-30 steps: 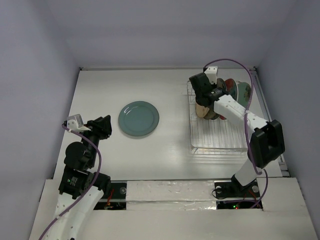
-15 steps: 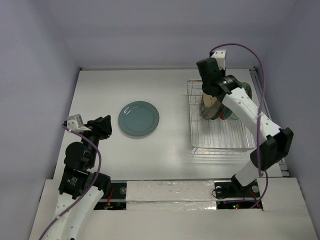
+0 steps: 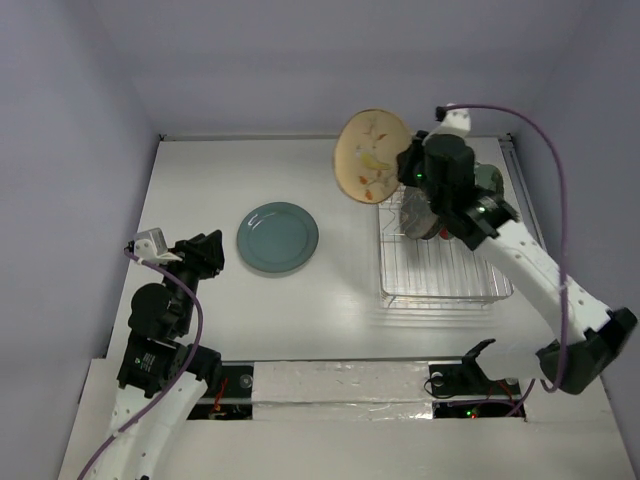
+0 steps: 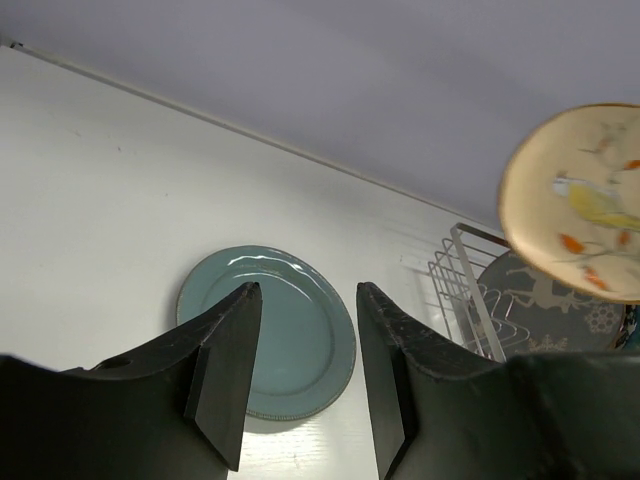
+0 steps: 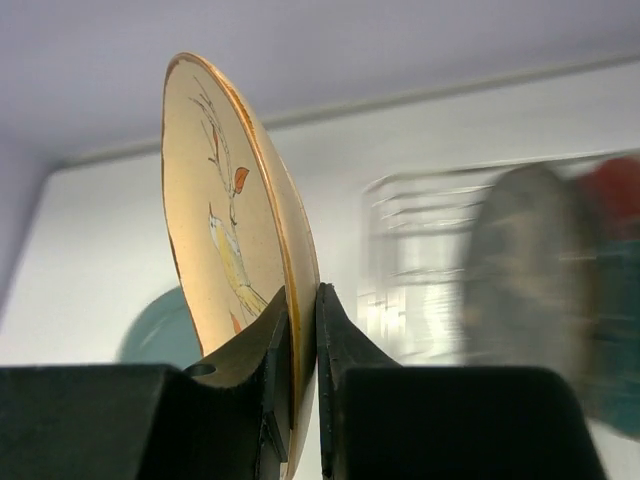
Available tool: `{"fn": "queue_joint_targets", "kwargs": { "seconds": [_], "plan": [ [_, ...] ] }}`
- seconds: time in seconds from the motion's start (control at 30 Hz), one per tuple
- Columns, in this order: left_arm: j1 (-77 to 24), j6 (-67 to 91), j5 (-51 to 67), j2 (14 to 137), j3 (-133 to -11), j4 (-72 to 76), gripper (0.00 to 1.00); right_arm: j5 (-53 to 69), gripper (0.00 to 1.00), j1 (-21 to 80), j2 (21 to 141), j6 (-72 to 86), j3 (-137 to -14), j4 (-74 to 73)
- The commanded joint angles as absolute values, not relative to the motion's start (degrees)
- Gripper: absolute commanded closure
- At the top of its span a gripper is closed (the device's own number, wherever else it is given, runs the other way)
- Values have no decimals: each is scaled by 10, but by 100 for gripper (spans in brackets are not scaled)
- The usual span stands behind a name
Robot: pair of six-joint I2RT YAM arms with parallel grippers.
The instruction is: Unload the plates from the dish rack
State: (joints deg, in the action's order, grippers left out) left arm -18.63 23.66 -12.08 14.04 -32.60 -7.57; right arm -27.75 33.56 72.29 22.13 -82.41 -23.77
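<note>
Rearward, dish rack holds plates; right claw grips cream plate.

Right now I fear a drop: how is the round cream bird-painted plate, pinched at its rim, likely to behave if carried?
The round cream bird-painted plate looks stiff, probably glazed ceramic, so it likely won't flex but could shatter if dropped. The right gripper pinches only its rim edge, so it may pivot or slip.
</note>
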Motion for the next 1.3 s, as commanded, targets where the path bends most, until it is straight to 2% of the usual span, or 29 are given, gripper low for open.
{"fn": "queue_joint_targets", "kwargs": {
  "seconds": [0.0, 0.23, 0.47, 1.0, 1.27],
  "plan": [
    [-188, 235, -119, 150, -326, -52, 60, -118, 100, 392, 797, 342, -802, -12],
    [-188, 235, -119, 151, -326, -52, 60, -49, 100, 434, 945, 476, -802, 141],
    [-188, 233, -119, 163, -326, -51, 60, -26, 100, 451, 1055, 544, -796, 204],
    [-188, 234, -119, 170, -325, -50, 60, -59, 100, 451, 1128, 575, -756, 233],
    [-188, 234, -119, 171, -324, -49, 60, -62, 91, 451, 1134, 584, -722, 244]
  ]
}}
